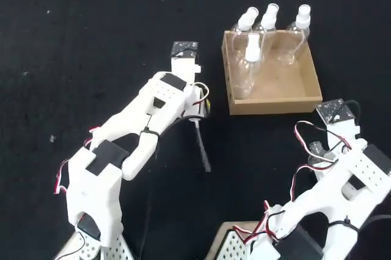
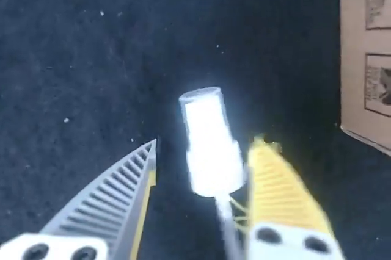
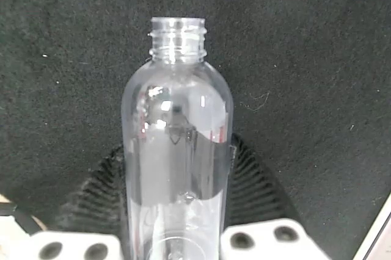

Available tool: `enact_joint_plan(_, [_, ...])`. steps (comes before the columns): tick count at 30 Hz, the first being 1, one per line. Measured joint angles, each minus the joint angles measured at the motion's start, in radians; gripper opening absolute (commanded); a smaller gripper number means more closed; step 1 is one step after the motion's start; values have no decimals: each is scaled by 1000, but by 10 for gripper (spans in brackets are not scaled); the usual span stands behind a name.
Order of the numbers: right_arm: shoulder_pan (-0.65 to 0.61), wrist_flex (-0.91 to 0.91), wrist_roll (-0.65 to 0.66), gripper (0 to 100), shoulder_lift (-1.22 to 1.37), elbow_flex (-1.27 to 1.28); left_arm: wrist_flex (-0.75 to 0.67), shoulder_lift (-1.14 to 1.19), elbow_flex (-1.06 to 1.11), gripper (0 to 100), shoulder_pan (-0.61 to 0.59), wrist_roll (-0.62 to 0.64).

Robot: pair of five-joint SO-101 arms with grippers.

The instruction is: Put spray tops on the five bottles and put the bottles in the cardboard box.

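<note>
— As the left wrist view frames it, where does the spray top [image 2: 211,138] lie relative to the left gripper [image 2: 208,147]?

— Between the spread jaws, unclamped. Its side touches the yellow finger [image 2: 278,193], while dark cloth shows between it and the grey finger [image 2: 116,211]. Its dip tube [image 1: 202,147] trails back from the jaws against the black table [image 1: 91,40], near the left wall of the cardboard box [image 1: 275,106] and outside it.

— And the right gripper [image 3: 177,147]?

— Clenched on a clear bottle [image 3: 177,89]. Black ribbed fingers [image 3: 244,174] press its lower body from both sides. The threaded neck, uncapped, points away from the wrist. In the high view this bottle sits outside the box, near its front right corner.

— What does the box hold?

— Four capped bottles [image 1: 247,65]. One stands nearer the left wall. Three line the back wall, their white tops showing past the rim.
</note>
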Motion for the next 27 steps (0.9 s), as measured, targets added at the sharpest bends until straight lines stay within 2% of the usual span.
enact_joint_plan(2, [0, 0, 0, 11, 0, 0, 0, 8, 0, 24, 0, 12])
enact_joint_plan(10, [0, 0, -2, 11, 0, 0, -3, 41, -18, 30, 34, 18])
enact_joint_plan(14, [-6, 0, -71, 11, -8, 0, 107, -9, -32, 30, 38, -14])
enact_joint_plan(19, [-95, 5, -192, 11, -144, 0, 242, -199, -32, 30, 20, -170])
enact_joint_plan(24, [-239, 94, -315, 11, -379, 0, 281, -413, 41, 30, -109, -256])
enact_joint_plan(27, [-373, 115, -430, 11, -531, 0, 281, -546, 118, 30, -175, -285])
